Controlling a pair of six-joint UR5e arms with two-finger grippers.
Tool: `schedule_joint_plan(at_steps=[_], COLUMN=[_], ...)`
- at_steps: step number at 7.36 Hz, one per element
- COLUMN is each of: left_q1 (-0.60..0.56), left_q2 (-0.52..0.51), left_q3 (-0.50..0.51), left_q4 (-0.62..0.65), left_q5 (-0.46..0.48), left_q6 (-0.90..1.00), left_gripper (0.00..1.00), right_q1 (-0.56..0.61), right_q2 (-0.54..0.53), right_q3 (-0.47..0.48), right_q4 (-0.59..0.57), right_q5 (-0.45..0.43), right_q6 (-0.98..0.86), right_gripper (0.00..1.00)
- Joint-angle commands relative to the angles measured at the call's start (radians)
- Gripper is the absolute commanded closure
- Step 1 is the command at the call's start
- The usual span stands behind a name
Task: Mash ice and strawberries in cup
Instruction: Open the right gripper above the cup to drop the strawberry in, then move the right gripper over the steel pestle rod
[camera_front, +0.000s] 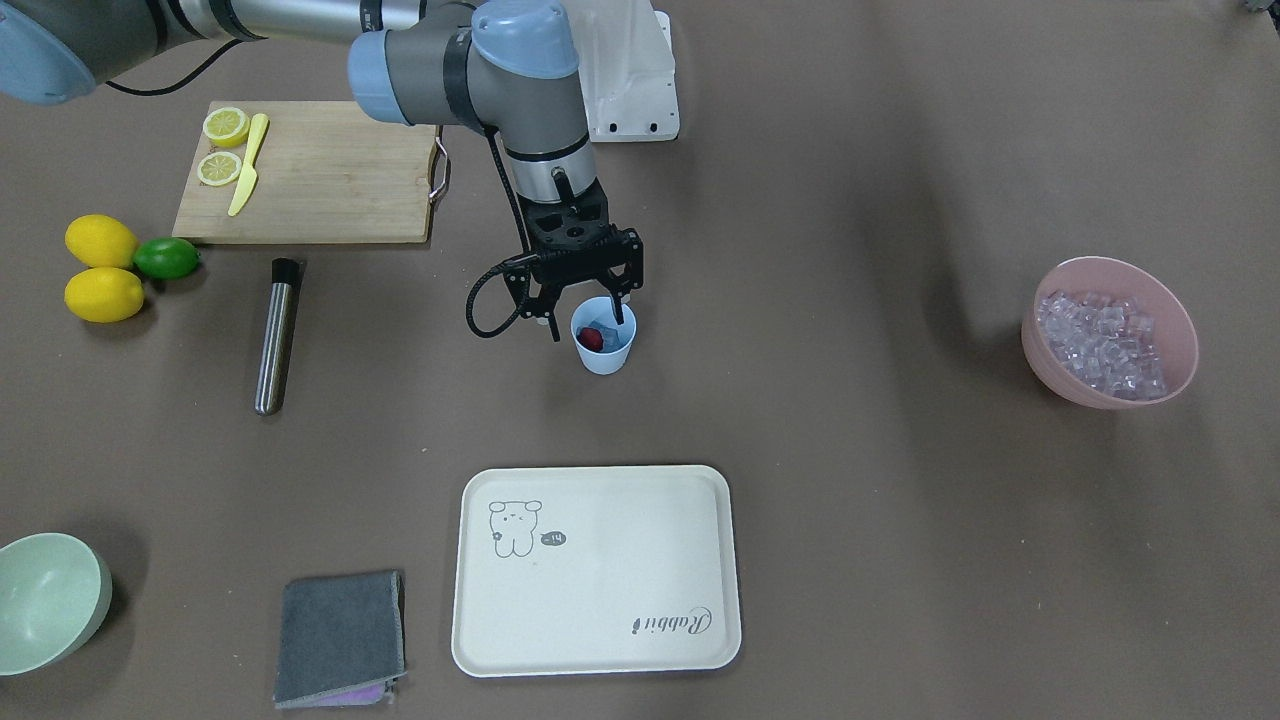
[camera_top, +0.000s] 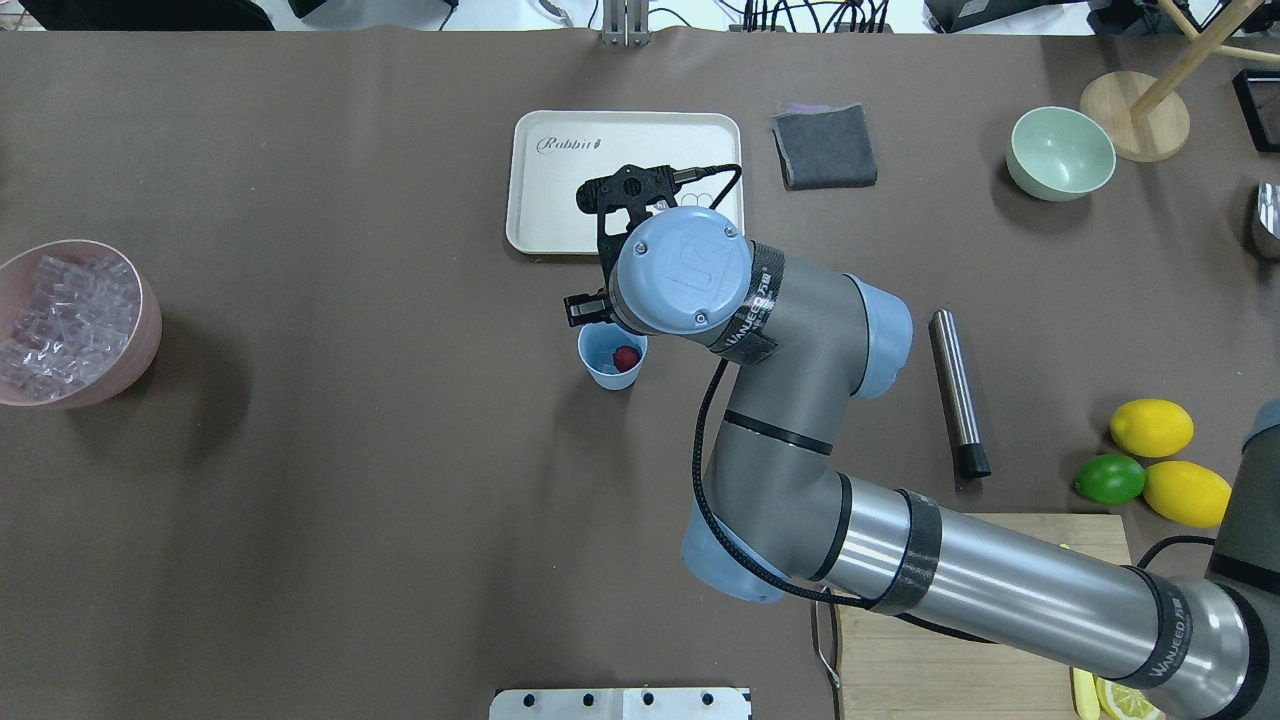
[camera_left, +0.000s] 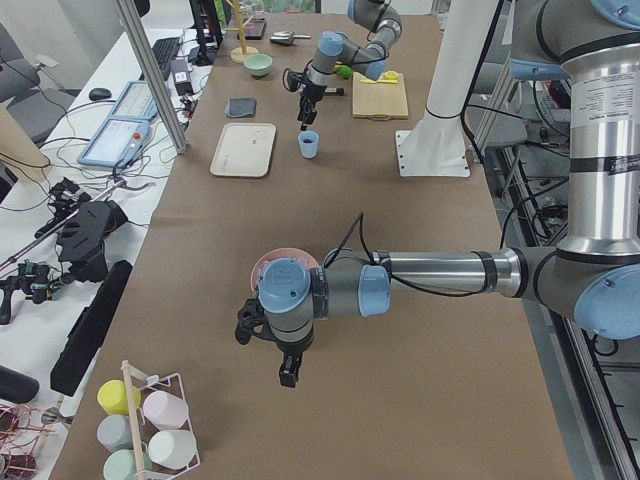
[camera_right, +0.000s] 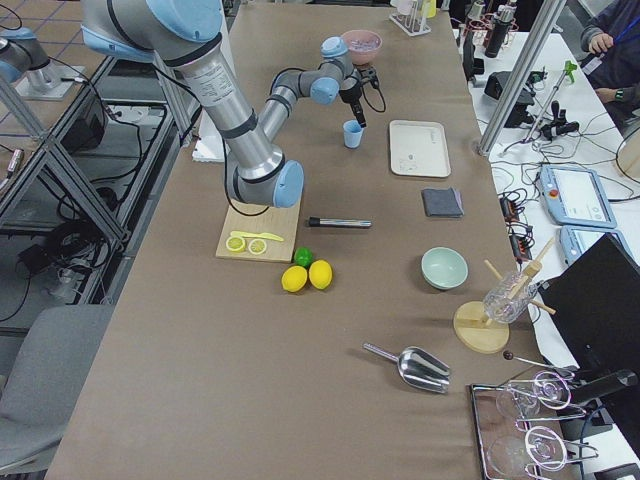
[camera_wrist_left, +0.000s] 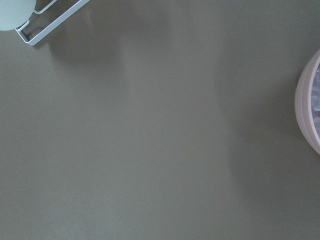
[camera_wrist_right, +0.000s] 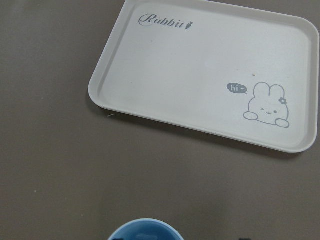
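Fingers: your right gripper spread wide, empty, over cup.
Strawberry: inside cup, ready for mashing.
Left gripper: empty, open or shut unreadable, by ice, table's left edge.
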Motion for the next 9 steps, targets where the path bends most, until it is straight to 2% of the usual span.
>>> schedule_joint_plan(at_steps=[1,2,3,4,5,6,7,9], left_q1=[-0.002,0.0,0.0,-0.017,-0.017,-0.002,0.029,0.04], left_q2=[0.004,0.005,0.017,0.036,0.027,0.028,0.027,0.028], left_q3=[-0.003,0.001,0.009,-0.011,-0.044,-0.077,-0.098,-0.097], left_q4=[0.0,0.0,0.006,0.002,0.02,0.003,-0.005,-0.089], left_q5=[0.0,0.0,0.001,-0.002,0.007,0.001,0.001,0.0], left_q6=[0.0,-0.001,-0.004,-0.001,-0.095,-0.294,-0.34,-0.345], left_gripper=[0.01,0.0,0.01,0.0,0.01,0.01,0.01,0.01], right_q1=[0.008,0.039,0.062,0.096,0.143,0.204,0.25,0.3], right_q2=[-0.002,-0.006,-0.009,-0.025,-0.071,-0.122,-0.18,-0.309], right_q3=[0.024,0.024,0.043,0.077,0.117,0.157,0.192,0.215], right_q4=[-0.052,-0.091,-0.201,-0.237,-0.236,-0.234,-0.233,-0.225], right_q5=[0.116,0.159,0.166,0.169,0.224,0.306,0.363,0.379], right_q6=[0.002,0.003,-0.018,-0.047,-0.092,-0.106,-0.107,-0.159], right_gripper=[0.0,0.0,0.0,0.0,0.0,0.0,0.0,0.0])
